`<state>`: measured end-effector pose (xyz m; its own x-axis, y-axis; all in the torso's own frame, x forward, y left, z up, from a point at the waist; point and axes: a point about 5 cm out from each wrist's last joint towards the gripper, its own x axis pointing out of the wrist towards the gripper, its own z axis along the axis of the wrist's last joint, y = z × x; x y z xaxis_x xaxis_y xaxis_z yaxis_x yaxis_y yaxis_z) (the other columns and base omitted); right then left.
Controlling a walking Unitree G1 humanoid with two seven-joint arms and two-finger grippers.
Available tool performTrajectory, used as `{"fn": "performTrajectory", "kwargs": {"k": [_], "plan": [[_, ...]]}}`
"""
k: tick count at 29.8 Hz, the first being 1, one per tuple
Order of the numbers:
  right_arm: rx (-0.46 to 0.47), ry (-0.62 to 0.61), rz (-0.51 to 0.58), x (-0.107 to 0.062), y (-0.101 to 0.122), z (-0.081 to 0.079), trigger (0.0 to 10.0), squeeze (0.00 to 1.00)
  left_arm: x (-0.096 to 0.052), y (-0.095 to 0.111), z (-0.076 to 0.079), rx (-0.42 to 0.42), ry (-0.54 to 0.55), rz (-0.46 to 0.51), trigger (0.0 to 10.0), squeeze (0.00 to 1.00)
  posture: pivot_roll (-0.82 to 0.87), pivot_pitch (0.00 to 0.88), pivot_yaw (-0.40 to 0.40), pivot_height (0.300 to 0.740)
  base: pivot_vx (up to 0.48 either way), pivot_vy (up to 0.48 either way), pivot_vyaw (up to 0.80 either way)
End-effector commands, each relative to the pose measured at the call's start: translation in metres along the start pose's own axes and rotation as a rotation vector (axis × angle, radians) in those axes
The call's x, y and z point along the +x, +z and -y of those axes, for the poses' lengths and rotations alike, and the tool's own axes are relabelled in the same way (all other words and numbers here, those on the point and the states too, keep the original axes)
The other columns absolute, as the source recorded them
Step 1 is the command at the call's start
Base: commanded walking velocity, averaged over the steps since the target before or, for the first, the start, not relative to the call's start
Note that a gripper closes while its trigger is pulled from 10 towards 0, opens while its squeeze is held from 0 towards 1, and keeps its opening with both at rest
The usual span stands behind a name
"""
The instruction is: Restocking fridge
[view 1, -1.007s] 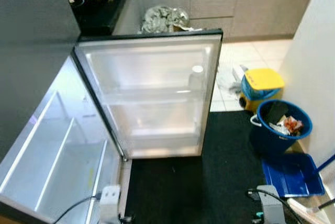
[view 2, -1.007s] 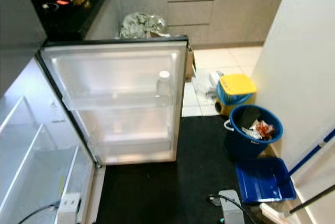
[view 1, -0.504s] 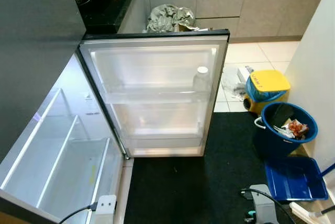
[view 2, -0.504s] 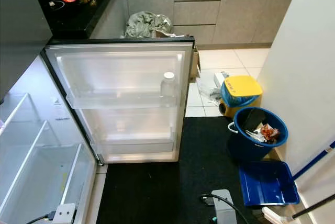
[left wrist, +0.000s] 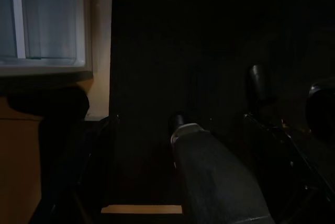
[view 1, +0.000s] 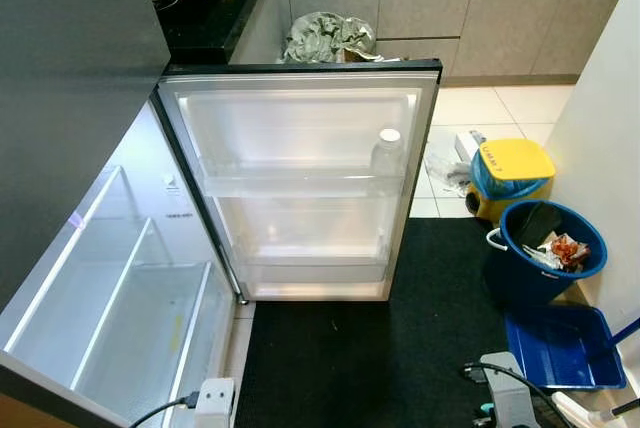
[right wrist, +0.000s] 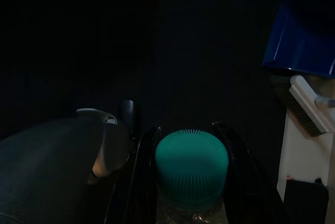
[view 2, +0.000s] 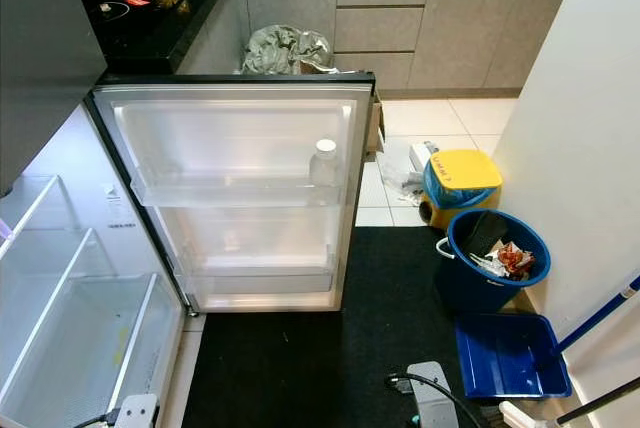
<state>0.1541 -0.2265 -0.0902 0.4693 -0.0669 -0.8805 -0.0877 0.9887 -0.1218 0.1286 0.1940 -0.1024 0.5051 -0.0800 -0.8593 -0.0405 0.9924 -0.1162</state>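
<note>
Right gripper [right wrist: 191, 192]: hangs low over dark mat [view 1: 380, 348], fingers [right wrist: 238, 177] closed on either side of a clear bottle w/ green ribbed cap [right wrist: 191, 166].
Left gripper: wrist view very dark; jaw state cannot tell.
Fridge [view 1: 110, 278]: near left, open, glass shelves.
Fridge door [view 1: 300, 183]: swung wide, centre.
White-cap bottle [view 1: 386, 155]: upright, right end of upper door shelf.
Yellow-lid bin [view 1: 510, 176]: far right; lid writing unreadable.
Blue bucket [view 1: 545, 253]: just nearer, scraps inside.
Blue dustpan [view 1: 563, 345]: near right.

Door shelf [view 1: 300, 185] carries white-capped bottle [view 1: 386, 154]; black mat [view 1: 400, 348] on floor.
</note>
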Motion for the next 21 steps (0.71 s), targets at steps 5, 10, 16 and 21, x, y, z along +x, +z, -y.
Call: {"fn": "performTrajectory", "kwargs": {"k": [5, 10, 16, 21], "plan": [[0.007, 0.005, 0.018, 0.0009, 0.0059, -0.0017, 10.0, 0.0, -0.0005, -0.0027, -0.0002, -0.002, -0.008, -0.015, 10.0, 0.0, -0.06, 0.0, 0.014, 0.74, 0.319, 0.0, 0.0], [-0.005, 0.013, 0.012, 0.0009, 0.0049, -0.0031, 10.0, 0.0, -0.0008, -0.0053, 0.001, -0.006, -0.013, -0.02, 10.0, 0.0, -0.06, 0.0, 0.014, 0.74, 0.323, 0.0, 0.0], [0.012, 0.003, 0.019, 0.0006, 0.0049, -0.0011, 10.0, 0.0, -0.0008, -0.0068, 0.0023, -0.004, -0.029, -0.033, 10.0, 0.0, -0.06, 0.0, 0.014, 0.74, 0.139, 0.0, 0.0], [0.013, 0.005, 0.027, 0.0008, 0.0061, -0.0017, 10.0, 0.0, -0.0008, -0.0071, 0.0036, 0.006, -0.05, -0.039, 10.0, 0.0, -0.06, 0.0, 0.016, 0.74, 0.0, -0.431, 0.0]]}}
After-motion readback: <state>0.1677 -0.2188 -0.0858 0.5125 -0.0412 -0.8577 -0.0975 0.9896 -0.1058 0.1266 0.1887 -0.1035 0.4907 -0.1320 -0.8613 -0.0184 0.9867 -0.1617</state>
